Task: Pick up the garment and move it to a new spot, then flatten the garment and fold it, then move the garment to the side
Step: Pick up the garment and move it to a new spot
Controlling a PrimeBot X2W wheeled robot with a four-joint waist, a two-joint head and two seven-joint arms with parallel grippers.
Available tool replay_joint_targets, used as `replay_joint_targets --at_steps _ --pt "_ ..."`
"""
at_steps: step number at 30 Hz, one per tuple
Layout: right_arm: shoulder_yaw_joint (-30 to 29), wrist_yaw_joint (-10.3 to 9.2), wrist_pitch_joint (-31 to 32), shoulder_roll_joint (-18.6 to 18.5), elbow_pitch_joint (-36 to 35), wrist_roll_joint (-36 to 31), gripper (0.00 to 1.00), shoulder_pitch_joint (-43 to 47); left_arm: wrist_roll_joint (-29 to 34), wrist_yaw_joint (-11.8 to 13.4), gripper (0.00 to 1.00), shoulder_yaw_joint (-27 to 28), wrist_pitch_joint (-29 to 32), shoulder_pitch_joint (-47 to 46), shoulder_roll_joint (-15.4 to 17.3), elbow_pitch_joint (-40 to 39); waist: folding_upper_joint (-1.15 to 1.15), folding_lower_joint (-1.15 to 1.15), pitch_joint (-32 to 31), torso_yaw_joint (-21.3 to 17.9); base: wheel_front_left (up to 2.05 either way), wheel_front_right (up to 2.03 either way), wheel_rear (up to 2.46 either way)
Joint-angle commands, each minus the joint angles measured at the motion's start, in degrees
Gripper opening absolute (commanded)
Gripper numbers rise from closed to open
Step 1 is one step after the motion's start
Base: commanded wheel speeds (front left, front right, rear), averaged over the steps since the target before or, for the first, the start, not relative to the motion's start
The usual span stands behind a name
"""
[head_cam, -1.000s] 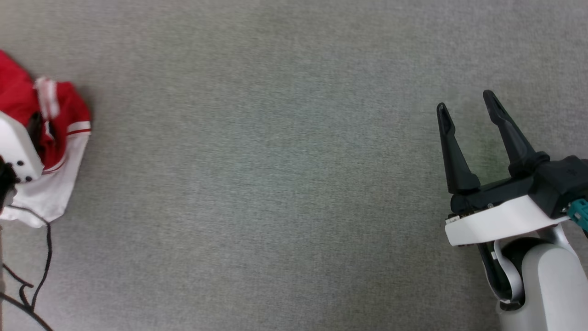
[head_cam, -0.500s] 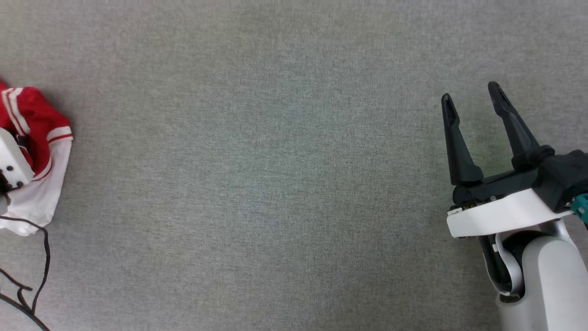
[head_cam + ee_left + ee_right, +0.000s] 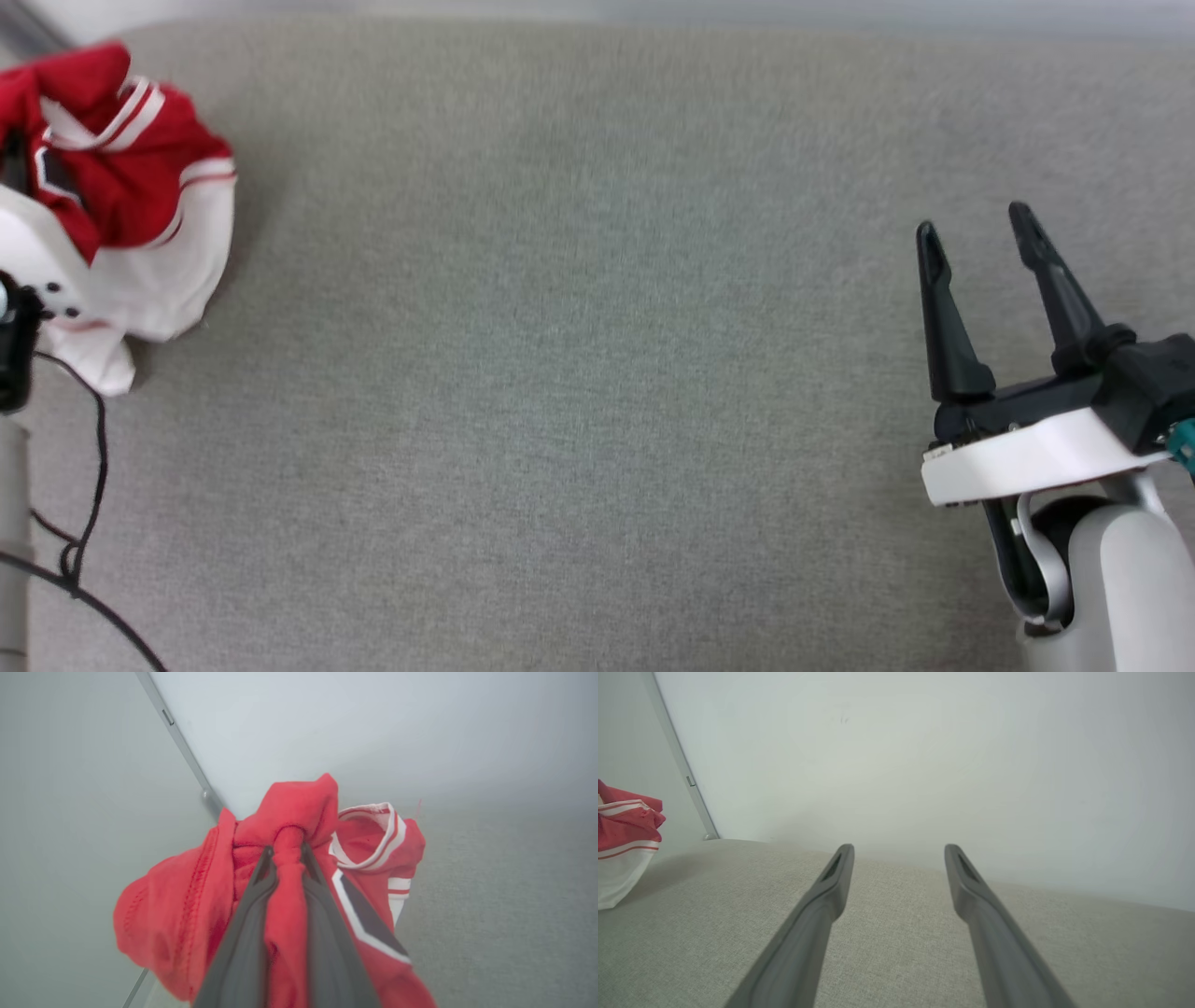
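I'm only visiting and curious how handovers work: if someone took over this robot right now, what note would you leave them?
Left gripper: fingers shut on a bunched fold of the garment, at the far left of the grey fabric surface; a white sleeve hangs down.
Right gripper: open, holding nothing, over the right side of the surface.
Done: the garment is grasped.
Left: carry it to a new spot, flatten it, fold it, move it aside.
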Motion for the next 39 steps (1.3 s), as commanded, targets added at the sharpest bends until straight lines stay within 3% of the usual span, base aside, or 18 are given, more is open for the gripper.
replay_joint_targets --at_steps 1,6,16,26,31,37,38,39 --pt "-0.2 -0.02 -0.2 0.2 0.5 -0.5 1.00 1.4 0.8 0.4 0.00 -0.8 -2.6 -0.6 -1.0 -1.9 0.00 0.00 -4.2 -1.0 0.00 0.00 0.00" --pt "-1.0 -0.02 -0.1 0.2 0.9 0.0 1.00 2.9 1.2 0.0 0.00 -2.5 -6.1 0.4 -3.4 -5.7 0.00 0.00 -7.7 -2.4 0.00 0.00 0.00" --pt "-3.1 -0.01 1.4 0.2 0.4 0.8 1.00 7.6 -0.4 -0.7 0.00 -8.6 -9.0 8.0 -12.3 -17.2 0.00 0.00 -13.5 -9.8 0.00 0.00 0.00" --pt "-5.0 -0.01 3.4 0.2 -2.2 2.0 1.00 11.0 -2.0 -2.0 0.00 -20.6 -6.7 18.2 -20.9 -21.5 0.00 0.00 -11.5 -15.5 0.00 0.00 0.00" --pt "-4.6 -0.02 3.5 0.2 -2.9 1.9 1.00 10.6 -2.1 -2.5 0.00 -28.0 -5.1 20.7 -22.7 -19.1 0.00 0.00 -8.6 -16.4 0.00 0.00 0.00" --pt "-4.4 -0.02 3.2 0.2 -2.9 1.9 1.00 9.7 -2.2 -2.7 0.00 -36.4 -4.7 22.7 -22.2 -16.6 0.00 0.00 -6.5 -16.3 0.00 0.00 0.00" --pt "-4.4 -0.02 3.1 0.2 -2.8 2.0 1.00 9.5 -2.4 -2.7 0.44 -37.5 -4.9 22.9 -22.0 -16.4 0.00 0.00 -6.4 -16.2 0.00 0.00 0.00" --pt "-4.3 -0.02 3.1 0.2 -2.7 2.1 1.00 9.6 -3.2 -2.7 1.00 -38.3 -5.2 23.0 -22.0 -16.4 0.00 0.00 -6.4 -16.1 0.00 0.00 0.00"
